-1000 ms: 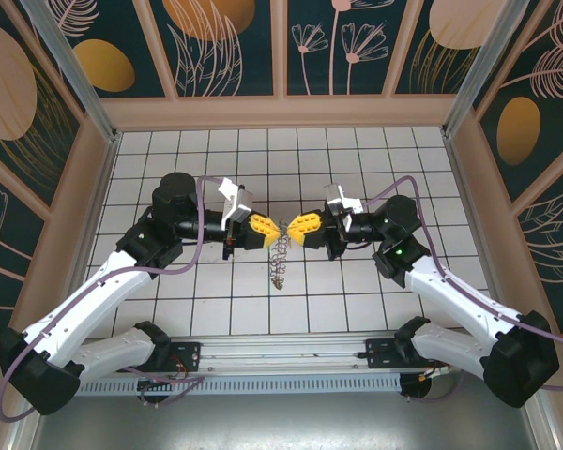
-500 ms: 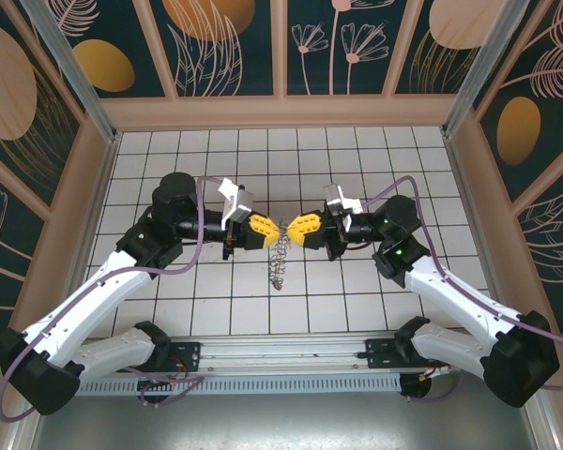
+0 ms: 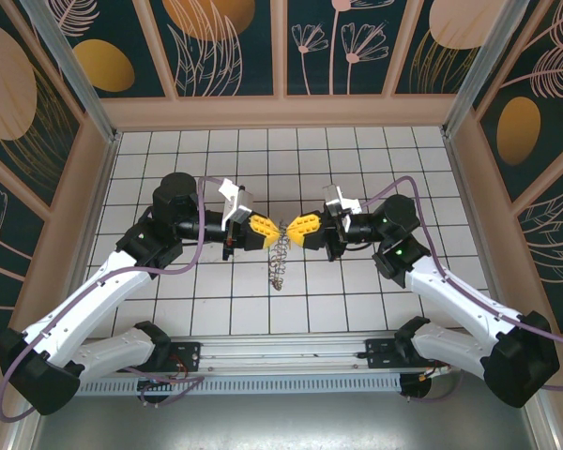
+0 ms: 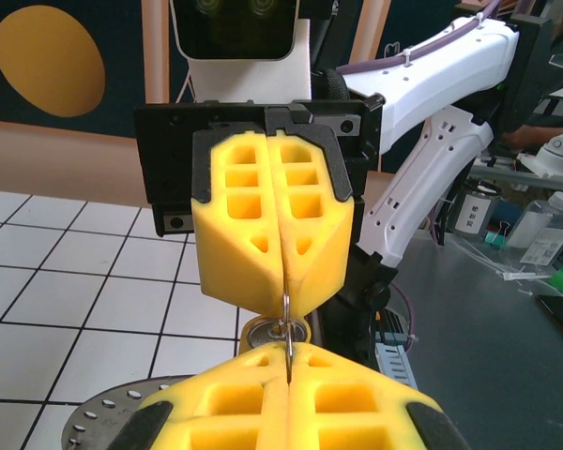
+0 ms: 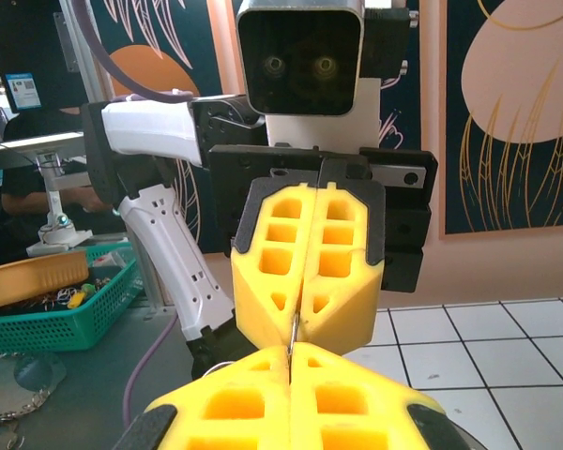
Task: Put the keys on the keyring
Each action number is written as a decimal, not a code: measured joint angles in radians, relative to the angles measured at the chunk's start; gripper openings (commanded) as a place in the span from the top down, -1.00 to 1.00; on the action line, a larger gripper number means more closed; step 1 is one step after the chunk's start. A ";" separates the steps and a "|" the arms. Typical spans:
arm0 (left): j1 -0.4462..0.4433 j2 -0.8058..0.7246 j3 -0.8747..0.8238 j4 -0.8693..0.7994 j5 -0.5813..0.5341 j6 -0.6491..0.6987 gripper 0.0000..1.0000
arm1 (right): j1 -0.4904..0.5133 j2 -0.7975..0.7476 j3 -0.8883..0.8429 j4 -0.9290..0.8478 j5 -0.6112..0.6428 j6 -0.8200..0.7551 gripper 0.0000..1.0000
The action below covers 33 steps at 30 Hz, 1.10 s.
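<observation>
My left gripper (image 3: 270,231) and right gripper (image 3: 294,230) meet tip to tip above the middle of the white tiled floor. Both are shut on the keyring (image 4: 287,330), whose thin metal wire runs edge-on from one pair of yellow jaws into the other. Silvery wire loops (image 3: 280,259) dangle from it down to the tiles. In the left wrist view my left gripper (image 4: 288,354) is at the bottom and the right gripper (image 4: 283,298) faces it. Just behind the wire sits the keys' small yellow-rimmed piece with a round metal face (image 4: 263,332). In the right wrist view the wire (image 5: 291,336) shows between my right gripper (image 5: 290,354) and the left gripper (image 5: 298,323).
Wooden walls (image 3: 75,216) close in the tiled floor (image 3: 357,159) on three sides. A grey perforated disc (image 4: 98,424) lies low at the left wrist's edge. Off the table stand a green basket (image 5: 52,314) and bottles (image 4: 544,230).
</observation>
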 measured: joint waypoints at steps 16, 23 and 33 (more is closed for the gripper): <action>0.000 0.001 0.002 0.001 -0.008 0.004 1.00 | -0.004 -0.002 0.002 -0.051 0.000 -0.016 1.00; 0.000 0.001 0.002 0.001 -0.011 0.005 1.00 | -0.012 -0.020 0.002 -0.064 -0.002 -0.030 1.00; 0.000 0.001 0.002 0.001 -0.011 0.006 1.00 | -0.013 -0.019 0.002 -0.041 -0.004 -0.014 1.00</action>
